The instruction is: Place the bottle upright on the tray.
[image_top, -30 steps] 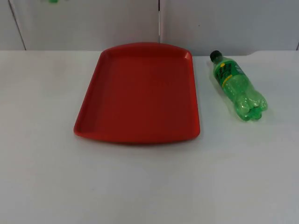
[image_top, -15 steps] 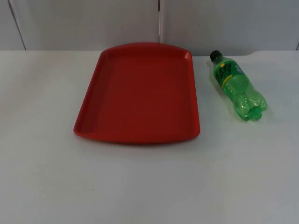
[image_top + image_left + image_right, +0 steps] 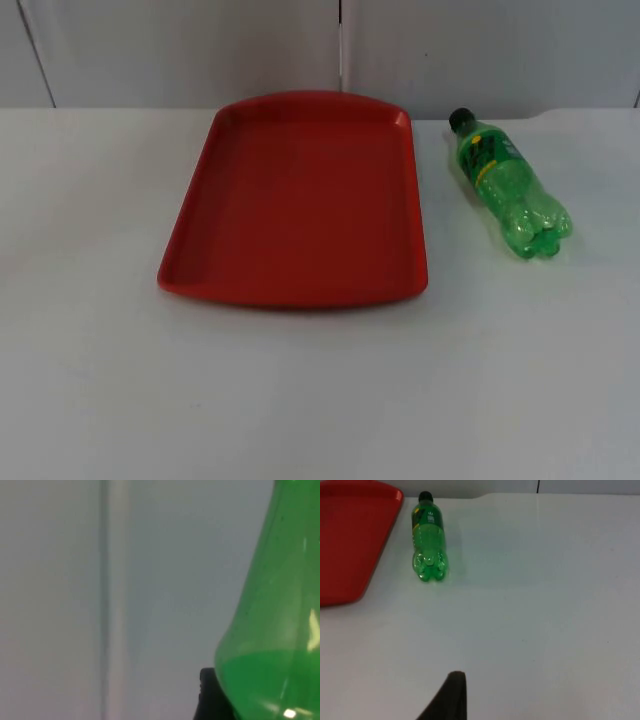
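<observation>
While green plastic bottle (image 3: 510, 188) lies sideways on white surface (image 3: 320, 400) beside red plastic tray (image 3: 300, 200), left arm holds another green bottle and right arm waits. Left end effector (image 3: 212, 696) and right end effector (image 3: 451, 696) sit off the tray; right one spread or pressed together, can't tell.

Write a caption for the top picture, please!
Green bottle lying on its side on the white table, beside an empty red tray.

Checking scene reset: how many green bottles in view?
2: green bottle lying on its side on the table, right of the red tray, cap toward the wall. The left wrist view has a green translucent bottle up close, the second.
</observation>
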Action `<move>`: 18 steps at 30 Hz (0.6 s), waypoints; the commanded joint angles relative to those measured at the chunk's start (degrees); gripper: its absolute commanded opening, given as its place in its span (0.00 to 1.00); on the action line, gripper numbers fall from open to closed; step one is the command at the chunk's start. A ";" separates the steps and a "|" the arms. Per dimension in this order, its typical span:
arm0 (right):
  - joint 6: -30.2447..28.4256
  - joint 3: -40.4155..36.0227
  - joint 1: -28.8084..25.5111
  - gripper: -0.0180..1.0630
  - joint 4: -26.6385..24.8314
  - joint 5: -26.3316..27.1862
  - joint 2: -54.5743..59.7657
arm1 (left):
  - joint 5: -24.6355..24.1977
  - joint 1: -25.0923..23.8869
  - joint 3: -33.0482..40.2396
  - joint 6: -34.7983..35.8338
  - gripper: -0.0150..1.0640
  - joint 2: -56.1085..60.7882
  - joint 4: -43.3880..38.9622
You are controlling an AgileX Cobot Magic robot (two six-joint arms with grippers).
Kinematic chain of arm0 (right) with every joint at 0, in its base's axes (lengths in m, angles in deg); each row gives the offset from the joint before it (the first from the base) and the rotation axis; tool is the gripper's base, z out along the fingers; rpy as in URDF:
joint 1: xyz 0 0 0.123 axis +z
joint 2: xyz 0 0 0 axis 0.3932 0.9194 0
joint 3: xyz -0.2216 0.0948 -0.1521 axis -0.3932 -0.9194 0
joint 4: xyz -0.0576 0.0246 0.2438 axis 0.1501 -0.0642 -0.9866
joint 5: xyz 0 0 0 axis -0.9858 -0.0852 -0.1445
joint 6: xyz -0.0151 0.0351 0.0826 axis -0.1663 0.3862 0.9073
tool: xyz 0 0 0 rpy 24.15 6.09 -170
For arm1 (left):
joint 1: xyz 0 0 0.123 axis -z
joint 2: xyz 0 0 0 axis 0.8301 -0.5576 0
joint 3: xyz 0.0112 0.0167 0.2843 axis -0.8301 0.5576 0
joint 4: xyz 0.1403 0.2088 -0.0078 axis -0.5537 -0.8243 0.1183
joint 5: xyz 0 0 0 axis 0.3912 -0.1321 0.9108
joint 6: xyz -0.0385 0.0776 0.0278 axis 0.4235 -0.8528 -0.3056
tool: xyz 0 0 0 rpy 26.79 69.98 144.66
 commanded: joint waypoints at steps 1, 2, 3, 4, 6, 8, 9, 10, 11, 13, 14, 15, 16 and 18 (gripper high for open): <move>0.15 -0.11 -0.32 0.99 -0.08 0.28 -0.14 | 7.99 -1.89 -0.13 12.18 0.01 -0.56 -10.17; 0.15 -0.11 -0.32 0.99 -0.08 0.28 -0.14 | 7.56 -2.19 -0.13 12.18 0.01 -0.94 -10.17; 0.15 -0.11 -0.32 0.99 -0.08 0.28 -0.14 | 6.51 -2.19 -0.13 11.94 0.01 -1.45 -10.66; 0.15 -0.11 -0.32 0.99 -0.08 0.28 -0.14 | 6.51 -2.19 -0.13 11.94 0.01 -1.45 -10.66; 0.15 -0.11 -0.32 0.99 -0.08 0.28 -0.14 | 5.44 -2.19 -0.13 10.03 0.01 -2.11 -11.73; 0.15 -0.11 -0.32 0.99 -0.08 0.28 -0.14 | 6.50 -2.19 -0.13 8.90 0.01 -3.07 -11.10; 0.15 -0.11 -0.32 0.99 -0.08 0.28 -0.14 | 6.50 -2.19 -0.13 8.90 0.01 -3.07 -11.10; 0.15 -0.11 -0.32 0.99 -0.08 0.28 -0.14 | 7.70 -2.19 -0.13 8.77 0.01 -3.45 -10.34; 0.15 -0.11 -0.32 0.99 -0.08 0.28 -0.14 | 8.65 -2.19 -0.13 8.07 0.01 -4.24 -9.10; 0.15 -0.11 -0.32 0.99 -0.08 0.28 -0.14 | 9.25 -2.19 -0.24 3.01 0.01 -6.19 -3.27; 0.15 -0.11 -0.32 0.99 -0.08 0.28 -0.14 | 9.25 -2.19 -0.24 3.01 0.01 -6.19 -3.27; 0.15 -0.11 -0.32 0.99 -0.08 0.28 -0.14 | 9.25 -2.19 -0.24 -0.18 0.01 -7.03 -0.97; 0.15 -0.11 -0.32 0.99 -0.08 0.28 -0.14 | 9.37 -2.19 -0.24 -3.46 0.01 -7.84 0.46; 0.15 -0.11 -0.32 0.99 -0.08 0.28 -0.14 | 9.88 -2.19 -0.24 -6.50 0.01 -8.63 1.48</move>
